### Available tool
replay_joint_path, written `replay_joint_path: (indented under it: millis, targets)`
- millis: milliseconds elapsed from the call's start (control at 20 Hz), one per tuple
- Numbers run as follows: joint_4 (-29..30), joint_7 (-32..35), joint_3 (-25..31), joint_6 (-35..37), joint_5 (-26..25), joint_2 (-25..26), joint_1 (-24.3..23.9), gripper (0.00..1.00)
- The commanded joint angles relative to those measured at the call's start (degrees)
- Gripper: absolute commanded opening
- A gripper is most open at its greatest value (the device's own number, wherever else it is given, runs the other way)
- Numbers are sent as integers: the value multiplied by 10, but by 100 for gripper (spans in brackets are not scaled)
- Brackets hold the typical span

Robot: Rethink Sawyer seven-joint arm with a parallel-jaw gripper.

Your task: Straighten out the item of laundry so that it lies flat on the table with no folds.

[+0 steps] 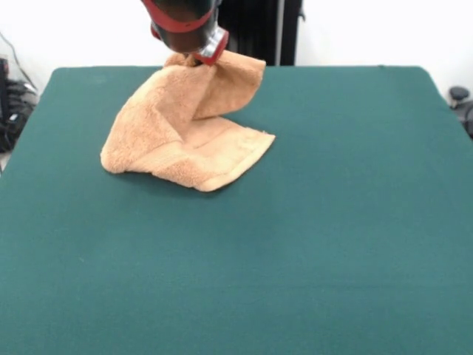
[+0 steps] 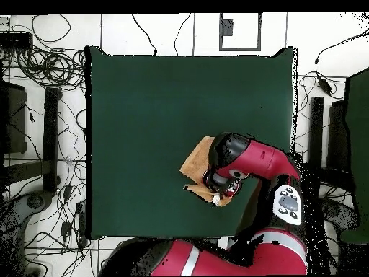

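Here the towel [image 1: 181, 137] lies in the upper left part of the front view, on the green table [image 1: 310, 244], and it is not flat. One part of it is lifted up toward the top edge of the frame, where the gripper [image 1: 198, 59] comes down from above and meets the cloth at its highest point. The cloth hangs from this point, so the gripper seems to pinch the towel, but the fingertips are hidden by the red and black housing and by the cloth itself. From the raised point the towel falls in a twisted fold to the lower part, which rests on the table with one corner pointing to the right and a rounded fold at the left. A flat woven band shows near the lower hem. In the overhead view the arm [image 2: 252, 162] covers most of the towel [image 2: 196, 162]; only a tan piece shows at the left of the arm, a little below the centre of the table [image 2: 144, 108], toward its lower right.
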Motion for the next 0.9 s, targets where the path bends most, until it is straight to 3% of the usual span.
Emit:
replay_joint_path:
  millis: [50,400,900]
  targets:
    - [49,67,65,74,17,48,2,0]
    - [114,61,67,47,32,30,-8,0]
    - [83,54,20,-11,-45,11,5,0]
